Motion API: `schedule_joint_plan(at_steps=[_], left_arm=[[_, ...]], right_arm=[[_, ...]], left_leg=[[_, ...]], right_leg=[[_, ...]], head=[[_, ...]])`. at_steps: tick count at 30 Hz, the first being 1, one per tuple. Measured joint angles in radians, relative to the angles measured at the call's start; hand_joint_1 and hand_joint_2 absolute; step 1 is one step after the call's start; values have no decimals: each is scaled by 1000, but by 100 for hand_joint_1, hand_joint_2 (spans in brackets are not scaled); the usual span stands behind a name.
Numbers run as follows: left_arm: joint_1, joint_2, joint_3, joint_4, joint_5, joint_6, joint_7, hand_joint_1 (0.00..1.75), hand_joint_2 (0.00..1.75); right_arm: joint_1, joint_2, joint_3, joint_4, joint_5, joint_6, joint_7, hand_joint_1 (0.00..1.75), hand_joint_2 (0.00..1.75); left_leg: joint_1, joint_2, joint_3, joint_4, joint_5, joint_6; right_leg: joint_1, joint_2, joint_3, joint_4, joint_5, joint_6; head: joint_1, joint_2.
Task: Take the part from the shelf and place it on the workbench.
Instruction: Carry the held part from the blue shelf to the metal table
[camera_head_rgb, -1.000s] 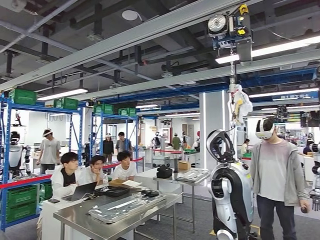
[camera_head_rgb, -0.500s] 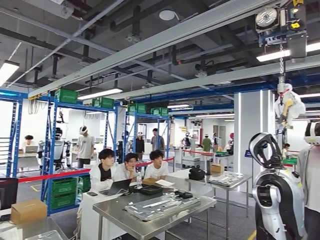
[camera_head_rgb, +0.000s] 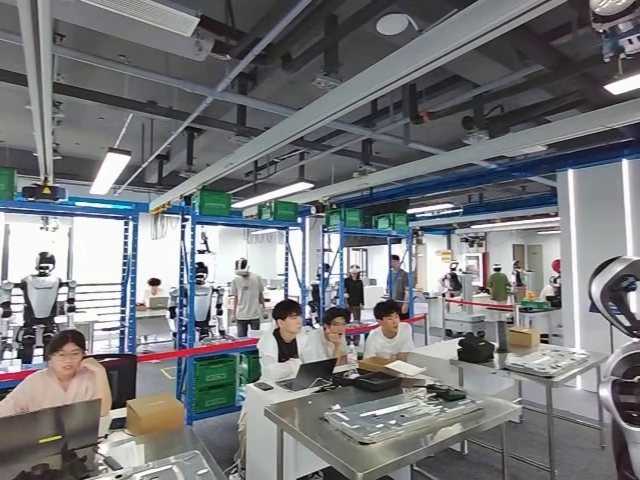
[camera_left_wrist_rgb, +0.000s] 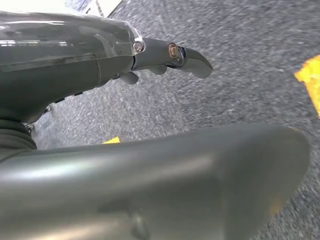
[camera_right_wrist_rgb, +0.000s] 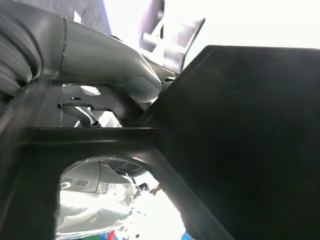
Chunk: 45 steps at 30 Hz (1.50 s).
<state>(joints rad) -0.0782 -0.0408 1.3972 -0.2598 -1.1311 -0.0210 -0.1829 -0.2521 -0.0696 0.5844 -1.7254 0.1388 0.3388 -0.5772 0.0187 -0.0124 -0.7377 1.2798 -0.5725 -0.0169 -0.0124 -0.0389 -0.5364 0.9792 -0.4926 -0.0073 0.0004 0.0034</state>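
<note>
— So, what has the right hand (camera_right_wrist_rgb: 94, 75) got?
— Its grey thumb lies over the edge of a flat black plastic part (camera_right_wrist_rgb: 234, 140), held close to the wrist.
— And the left hand (camera_left_wrist_rgb: 124, 60)?
— Fingers straight, holding nothing, above grey floor (camera_left_wrist_rgb: 245, 60).
— Beyond?
— A steel workbench (camera_head_rgb: 392, 440), blue racks (camera_head_rgb: 189, 300), seated people (camera_head_rgb: 332, 335).

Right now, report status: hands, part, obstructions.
Left hand empty, hanging over floor. Right hand grips black part. Workbench ahead; people seated behind it.
</note>
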Motion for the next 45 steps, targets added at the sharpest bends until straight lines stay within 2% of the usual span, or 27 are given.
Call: schedule_joint_plan(at_steps=[2, 4, 6, 8, 10, 12, 14, 15, 16, 17, 19, 21, 23, 24, 26, 27, 28, 29, 30, 31, 34, 36, 40, 41, 43, 44, 45], left_arm=[[3, 0, -1, 0, 0, 0, 1, 0, 175], [2, -2, -1, 0, 0, 0, 1, 0, 175], [0, -3, -2, 1, 0, 0, 0, 0, 175], [2, -4, -2, 1, 1, 0, -2, 0, 175], [3, -4, -2, 1, 5, 0, -6, 0, 175], [-1, -4, -2, 1, 10, -1, -12, 0, 175], [-4, -4, -2, 1, 12, -3, -18, 0, 175], [-3, -4, -2, 1, 12, -3, -19, 0, 175], [-3, -4, -2, 1, 12, -3, -20, 0, 175], [-2, -4, -2, 1, 12, -3, -21, 0, 175], [-2, -6, -2, 1, 12, -3, -22, 0, 175], [-1, -8, -2, 1, 12, -2, -22, 0, 175], [4, -8, -2, 1, 12, -2, -22, 0, 175], [6, -9, -3, 1, 12, -2, -22, 0, 175], [6, -9, -3, 2, 12, -2, -22, 0, 175], [3, -10, -3, 2, 12, -2, -22, 0, 175], [0, -9, -3, 2, 12, -2, -22, 0, 175], [-1, -9, -3, 2, 12, -2, -22, 0, 175], [-1, -9, -3, 2, 12, -2, -22, 0, 175], [1, -9, -3, 2, 12, -2, -23, 0, 175], [4, -9, -3, 2, 12, -2, -27, 0, 175], [2, -9, -3, 2, 12, -2, -28, 0, 175], [5, -9, -3, 2, 12, -2, -28, 0, 175], [4, -9, -3, 2, 12, -2, -29, 0, 175], [3, -9, -3, 2, 12, -3, -29, 0, 175], [3, -9, -3, 2, 12, -3, -29, 0, 175], [3, -9, -3, 2, 12, -3, -29, 0, 175]], right_arm=[[0, 0, 3, 2, -4, 0, 0, 175, 175], [-2, 0, 4, 1, -8, -1, 0, 175, 175], [-5, -1, 5, 1, -11, -2, 1, 175, 175], [-6, -1, 7, 1, -13, -4, 1, 175, 175], [-7, -2, 7, 1, -14, -6, 1, 175, 175], [-5, -5, 6, 1, -16, -7, 1, 175, 175], [0, -10, 5, 1, -18, -8, 1, 175, 175], [2, -11, 4, 2, -19, -8, 1, 175, 175], [3, -11, 4, 2, -19, -8, 1, 175, 175], [4, -12, 4, 1, -20, -8, 1, 175, 175], [4, -12, 2, -1, -22, -8, 1, 175, 175], [3, -14, 2, -3, -23, -8, 1, 175, 175], [0, -14, 2, -5, -25, -8, 0, 175, 175], [-2, -14, 2, -5, -26, -8, 0, 175, 175], [-4, -13, 1, -7, -29, -7, 0, 175, 175], [-2, -13, 0, -8, -30, -8, 1, 175, 175], [1, -13, -1, -8, -31, -8, 1, 175, 175], [5, -13, -3, -8, -31, -9, 2, 175, 175], [9, -13, -4, -7, -33, -10, 2, 175, 175], [12, -13, -6, -7, -36, -11, 2, 175, 175], [16, -10, -13, -7, -43, -11, -1, 175, 175], [17, -8, -16, -9, -44, -12, -2, 175, 175], [21, -7, -20, -14, -45, -12, -2, 175, 175], [21, -7, -21, -16, -45, -12, -2, 175, 175], [25, -8, -24, -19, -46, -12, -2, 175, 175], [28, -8, -25, -18, -46, -11, -2, 175, 175], [32, -8, -26, -18, -46, -10, -2, 175, 175]], left_leg=[[8, 18, 49, -93, 59, -9], [6, 60, 112, -213, 104, -11], [0, 77, 129, -253, 108, 2], [-2, 56, 125, -251, 107, 21], [-1, 37, 126, -252, 108, 34], [-3, 15, 127, -252, 110, 44], [-9, -11, 127, -252, 110, 51], [-13, -25, 128, -252, 110, 52], [-17, -39, 129, -252, 110, 53], [-19, -54, 131, -252, 110, 53], [-21, -81, 131, -252, 111, 54], [-17, -103, 127, -252, 113, 51], [-14, -120, 125, -255, 115, 43], [-16, -110, 124, -253, 111, 38], [-19, -58, 101, -203, 73, 28], [-17, -28, 74, -148, 42, 21], [-13, -12, 42, -80, 10, 15], [-7, -4, 14, -21, -11, 8], [-1, 0, 1, 9, -14, 1], [5, 3, 8, -2, 2, -6], [16, 14, 108, -187, 88, -22], [13, 17, 140, -248, 98, -11], [8, 12, 141, -247, 92, 25], [8, 11, 142, -248, 92, 32], [5, 9, 143, -249, 91, 41], [2, 8, 143, -248, 90, 43], [-2, 5, 144, -248, 89, 45]], right_leg=[[-3, -24, 5, 1, -6, 8], [-1, -43, 9, 7, -15, 22], [5, -60, 13, 12, -22, 34], [3, -71, 18, 11, -28, 44], [-3, -38, 9, 43, -57, 51], [-4, 13, -46, 161, -121, 50], [-1, 30, -118, 297, -166, 45], [1, 33, -136, 322, -161, 40], [5, 37, -134, 303, -135, 32], [10, 47, -115, 246, -93, 22], [19, 93, -61, 104, -20, -1], [23, 121, -34, 37, 1, -12], [21, 104, -25, 24, 3, -11], [18, 92, -19, 15, 6, -12], [13, 64, -9, -2, 12, -12], [13, 52, -7, -4, 12, -12], [13, 39, -7, -4, 11, -12], [12, 28, -7, -3, 9, -10], [10, 19, -6, -3, 8, -8], [7, 11, -6, -1, 5, -4], [-2, 1, -4, 13, -8, 16], [-1, -1, -7, 22, -14, 30], [-7, 7, -9, 39, -32, 47], [-8, 14, -25, 75, -56, 50], [-8, 27, -88, 207, -120, 51], [-7, 29, -122, 275, -144, 49], [-6, 30, -146, 316, -150, 47]], head=[[0, 0], [0, 0], [0, 0], [-1, 0], [-1, 0], [-1, 0], [-1, 0], [-1, 0], [-1, 0], [-1, 0], [-1, 0], [-1, 0], [-1, 0], [-1, 0], [-1, 0], [-1, 0], [-1, 0], [-1, 0], [-1, 0], [-1, 0], [-1, 0], [-1, 0], [-2, 0], [-2, 0], [-2, 0], [-2, 0], [-2, 0]])
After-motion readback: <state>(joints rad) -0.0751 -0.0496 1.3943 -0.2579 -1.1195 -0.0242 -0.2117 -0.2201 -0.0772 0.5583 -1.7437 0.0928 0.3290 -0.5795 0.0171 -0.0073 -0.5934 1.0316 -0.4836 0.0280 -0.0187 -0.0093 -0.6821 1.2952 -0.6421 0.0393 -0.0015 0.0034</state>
